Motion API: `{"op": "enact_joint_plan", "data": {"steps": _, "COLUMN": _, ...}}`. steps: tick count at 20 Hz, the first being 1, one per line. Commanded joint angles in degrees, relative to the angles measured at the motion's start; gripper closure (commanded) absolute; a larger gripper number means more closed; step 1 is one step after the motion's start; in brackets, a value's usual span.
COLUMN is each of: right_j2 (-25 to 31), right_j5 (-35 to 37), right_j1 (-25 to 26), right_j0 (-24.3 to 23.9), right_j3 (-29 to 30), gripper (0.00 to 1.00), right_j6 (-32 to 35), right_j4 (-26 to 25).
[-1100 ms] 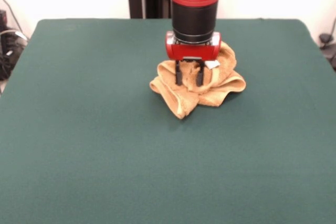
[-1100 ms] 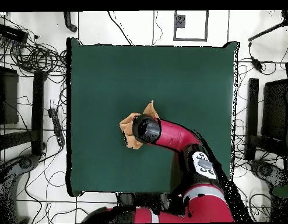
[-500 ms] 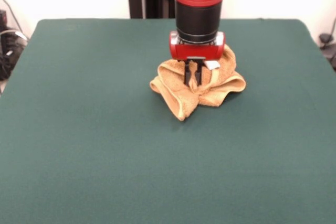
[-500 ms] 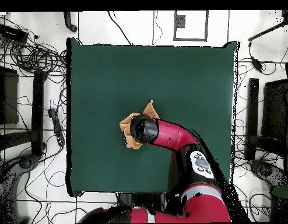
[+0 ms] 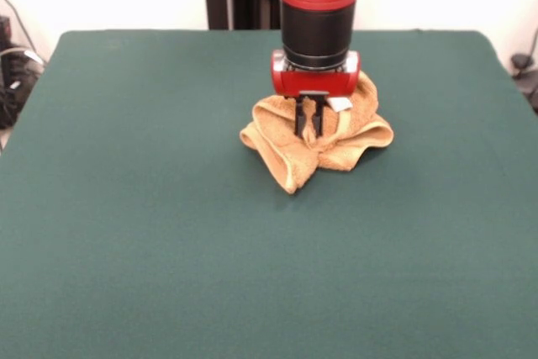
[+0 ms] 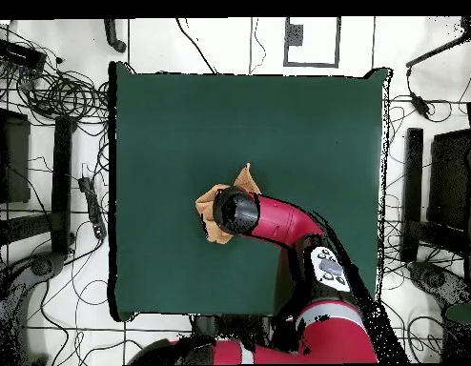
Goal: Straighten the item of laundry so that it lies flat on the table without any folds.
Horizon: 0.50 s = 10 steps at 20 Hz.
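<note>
Hiding most of the crumpled towel [image 6: 216, 196] overhead, arm [image 6: 277, 221]

Bright, even light; soft shadow under the towel [image 5: 315, 145]; the table [image 5: 126, 208] shows no glare.

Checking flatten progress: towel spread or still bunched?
Bunched. The towel sits in a crumpled heap of folds on the table, with the claw shut on a ridge at its top.

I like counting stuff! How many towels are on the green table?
1. The orange towel lies crumpled on the table, a bit toward its far side, with the tool pinching a fold on top. Nothing shows beneath it.
</note>
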Motion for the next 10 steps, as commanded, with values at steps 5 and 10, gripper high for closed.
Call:
{"op": "enact_joint_plan", "data": {"steps": 5, "right_j2": 2.3, "right_j5": -1.9, "right_j1": 4.4, "right_j0": 3.9, "right_j3": 3.7, "gripper": 1.0, "right_j6": 11.3, "right_j4": -0.1}}
{"op": "enact_joint_plan", "data": {"steps": 10, "right_j2": -0.6, "right_j5": -7.9, "right_j1": 5.6, "right_j0": 6.1, "right_j3": 2.2, "gripper": 1.0, "right_j6": 11.3, "right_j4": -2.0}}
